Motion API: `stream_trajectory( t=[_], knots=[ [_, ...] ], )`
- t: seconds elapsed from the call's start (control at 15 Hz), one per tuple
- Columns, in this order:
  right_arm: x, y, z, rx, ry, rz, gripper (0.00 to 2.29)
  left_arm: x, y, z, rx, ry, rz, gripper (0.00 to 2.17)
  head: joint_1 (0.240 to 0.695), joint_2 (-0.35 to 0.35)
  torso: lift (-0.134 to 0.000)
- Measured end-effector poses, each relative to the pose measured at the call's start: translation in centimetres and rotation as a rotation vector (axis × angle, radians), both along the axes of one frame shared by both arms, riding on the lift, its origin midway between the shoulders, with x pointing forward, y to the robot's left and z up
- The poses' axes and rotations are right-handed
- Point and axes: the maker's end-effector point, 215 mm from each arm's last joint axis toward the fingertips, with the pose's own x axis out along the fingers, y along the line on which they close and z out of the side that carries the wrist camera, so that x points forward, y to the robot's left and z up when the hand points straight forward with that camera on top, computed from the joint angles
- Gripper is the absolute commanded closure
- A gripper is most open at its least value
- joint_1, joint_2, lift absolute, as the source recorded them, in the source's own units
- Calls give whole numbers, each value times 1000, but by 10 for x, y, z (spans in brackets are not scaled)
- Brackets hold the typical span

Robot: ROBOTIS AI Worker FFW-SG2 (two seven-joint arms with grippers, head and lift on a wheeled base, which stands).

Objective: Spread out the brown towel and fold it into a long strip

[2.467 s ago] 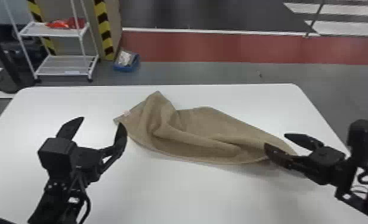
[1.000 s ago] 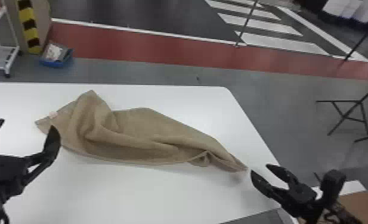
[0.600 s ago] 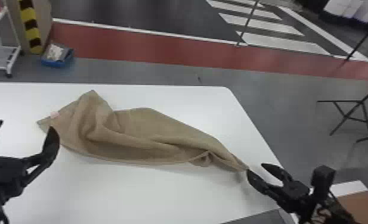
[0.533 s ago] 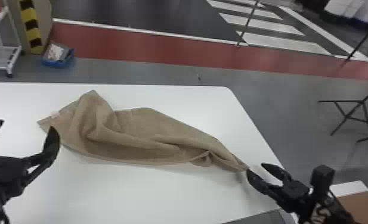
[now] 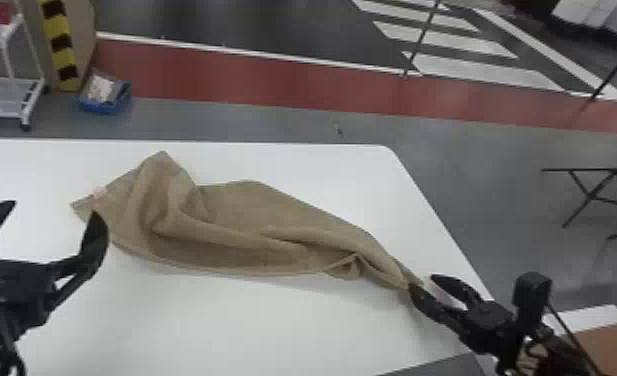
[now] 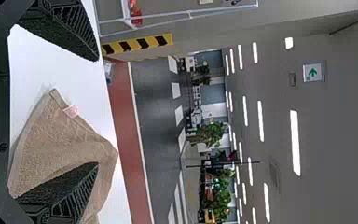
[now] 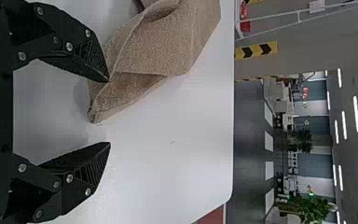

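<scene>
Black fingers, two of them, stand wide apart on the left hand (image 5: 54, 209), which holds nothing; one finger overlaps the towel's left end in the head view, and I cannot tell whether it touches the cloth. Two more fingers make up the right hand (image 5: 423, 282), also apart, with a narrower gap in the head view. The towel's narrow end reaches between their tips, with neither finger clamped on it; whether one touches is unclear.

One grey panel (image 5: 434, 366) shows at the near edge of the single white tabletop (image 5: 272, 325). One brown towel (image 5: 252, 215) lies across that tabletop, rumpled and unevenly folded, broad at the left and tapering toward the right hand. One pink tag (image 5: 100, 194) sits on its left edge.

Beyond, on the grey floor (image 5: 272, 122), are one blue bin (image 5: 104, 106) with a white packet (image 5: 99, 89) in it, one white rack (image 5: 33, 97) to its left, and one set of black folding legs (image 5: 594, 194) off to the right. One yellow-and-black striped post (image 5: 62, 52) stands behind the bin.
</scene>
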Motion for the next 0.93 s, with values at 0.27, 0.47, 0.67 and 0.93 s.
stream_trajectory(
  t=[0.27, 0.47, 0.67, 0.93],
  knots=[
    [0, 3, -3, 9, 21, 4, 734, 0, 1, 0, 1, -1, 2, 80, 695, -306, -125],
    [1, 5, 0, 15, 24, 16, 1214, 0, 1, 1, 1, -2, 1, 80, 695, -304, -125],
    [0, 10, 6, 31, 18, 32, 1359, 0, 1, 1, 3, 0, 0, 80, 695, -298, -125],
    [-1, 12, 22, 32, -11, 39, 1359, 2, 0, -7, 16, 15, -2, 76, 695, -295, -125]
  ],
)
